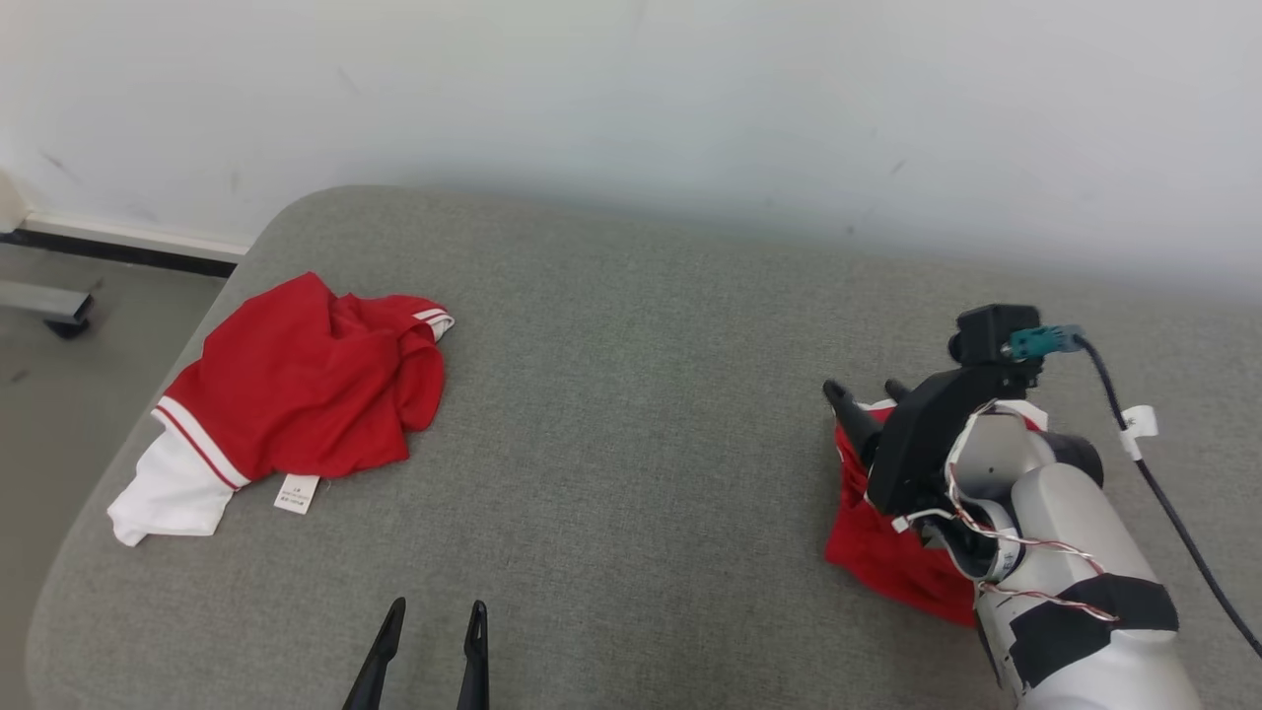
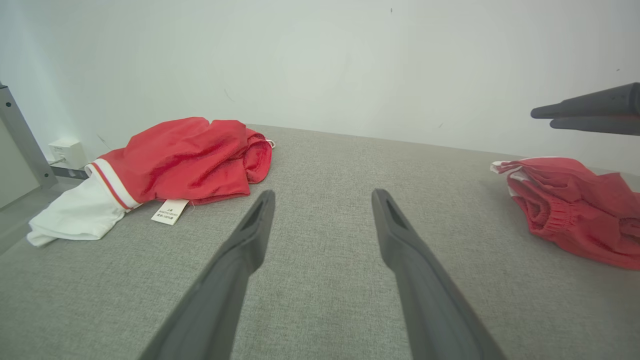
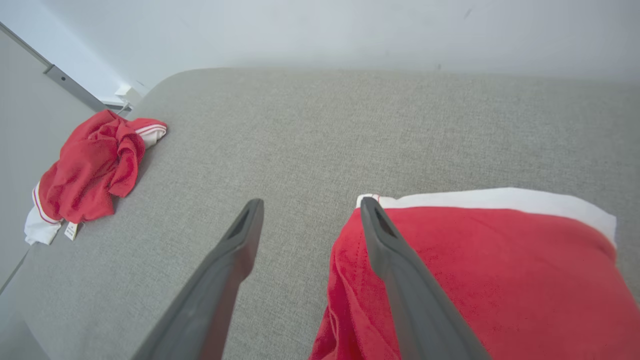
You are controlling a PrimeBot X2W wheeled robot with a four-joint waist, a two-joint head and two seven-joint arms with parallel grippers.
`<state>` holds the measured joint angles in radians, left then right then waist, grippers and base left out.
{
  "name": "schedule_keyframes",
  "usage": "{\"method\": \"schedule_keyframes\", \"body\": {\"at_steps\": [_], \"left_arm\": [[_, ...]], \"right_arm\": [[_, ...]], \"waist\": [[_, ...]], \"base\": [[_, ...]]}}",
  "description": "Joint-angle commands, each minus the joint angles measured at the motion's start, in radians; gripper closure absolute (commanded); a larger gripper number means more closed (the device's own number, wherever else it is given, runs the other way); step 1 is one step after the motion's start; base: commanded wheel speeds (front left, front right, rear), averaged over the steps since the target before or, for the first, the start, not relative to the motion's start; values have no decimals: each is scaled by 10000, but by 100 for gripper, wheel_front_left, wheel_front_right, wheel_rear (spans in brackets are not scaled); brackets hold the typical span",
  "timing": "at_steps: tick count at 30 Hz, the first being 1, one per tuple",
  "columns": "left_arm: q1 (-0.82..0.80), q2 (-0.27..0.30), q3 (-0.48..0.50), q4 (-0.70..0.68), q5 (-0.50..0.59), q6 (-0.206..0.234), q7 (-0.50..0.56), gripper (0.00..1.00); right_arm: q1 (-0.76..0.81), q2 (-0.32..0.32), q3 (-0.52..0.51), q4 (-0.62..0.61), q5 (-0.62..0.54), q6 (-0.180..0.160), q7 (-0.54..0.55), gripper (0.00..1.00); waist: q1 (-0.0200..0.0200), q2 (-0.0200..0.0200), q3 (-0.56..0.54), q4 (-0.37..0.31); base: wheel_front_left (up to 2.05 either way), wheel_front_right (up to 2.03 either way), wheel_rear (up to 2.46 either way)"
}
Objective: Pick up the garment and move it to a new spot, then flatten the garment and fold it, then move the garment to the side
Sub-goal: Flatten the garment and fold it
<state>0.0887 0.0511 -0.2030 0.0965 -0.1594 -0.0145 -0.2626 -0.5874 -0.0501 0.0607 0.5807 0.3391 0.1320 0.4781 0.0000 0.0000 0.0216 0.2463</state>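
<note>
Grey padded surface [image 1: 631, 325] is noted throughout: right gripper [image 3: 311, 205] is found spread wide and empty over the folded red garment [image 3: 490, 260] at the right side, left gripper [image 1: 438, 603] likewise wide; folding and placement are judged done, with a crumpled second garment [image 1: 306, 385] judged outstanding

The left gripper [image 1: 437, 631] is hovering low over the near edge of the grey cushion [image 1: 631, 375]. Its two dark fingers [image 2: 250, 240] are standing well apart and pointing toward the cushion's far edge, gripping nothing. The right arm [image 1: 1075, 592] is stretching out over the cushion's near right part, its pale forearm wearing black tape and twisted red-and-white wires. Its black wrist [image 1: 937, 434] is angling leftward and toward the far edge. The right gripper [image 1: 868, 394] is hanging above the cushion's right side, its own fingers [image 3: 230, 270] spreading apart and holding nothing.
</note>
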Motion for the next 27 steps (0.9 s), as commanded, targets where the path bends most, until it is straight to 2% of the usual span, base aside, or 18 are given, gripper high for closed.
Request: {"method": "schedule_keyframes", "body": {"at_steps": [1,12,20,22,23,27], "left_arm": [[154,-13,37,-43,60,44,-31,0],[333,-13,-97,-119,-64,43,-31,0],[335,-12,-257,-36,-142,60,-31,0],[299,-14,-276,-21,-144,57,-31,0],[277,-14,-293,-5,-142,50,-31,0],[217,-14,-333,19,-115,2,-31,0]], "right_arm": [[6,-7,-78,-95,-112,-26,-119,0],[2048,-900,-1671,-1137,-1587,-26,-1491,0],[3264,-690,-2103,-1199,-2210,-26,-2764,0],[3242,-571,-2044,-1080,-2297,-26,-3024,31],[3185,-527,-1975,-1009,-2395,-26,-3133,100],[2907,-401,-1792,-750,-2611,-26,-3344,100]], "waist": [[0,0,-134,-148],[0,0,-442,-532],[0,0,-433,-546],[0,0,-412,-535],[0,0,-400,-518],[0,0,-369,-420]], "base": [[0,0,0],[0,0,0],[0,0,0],[0,0,0],[0,0,0],[0,0,0]]}}
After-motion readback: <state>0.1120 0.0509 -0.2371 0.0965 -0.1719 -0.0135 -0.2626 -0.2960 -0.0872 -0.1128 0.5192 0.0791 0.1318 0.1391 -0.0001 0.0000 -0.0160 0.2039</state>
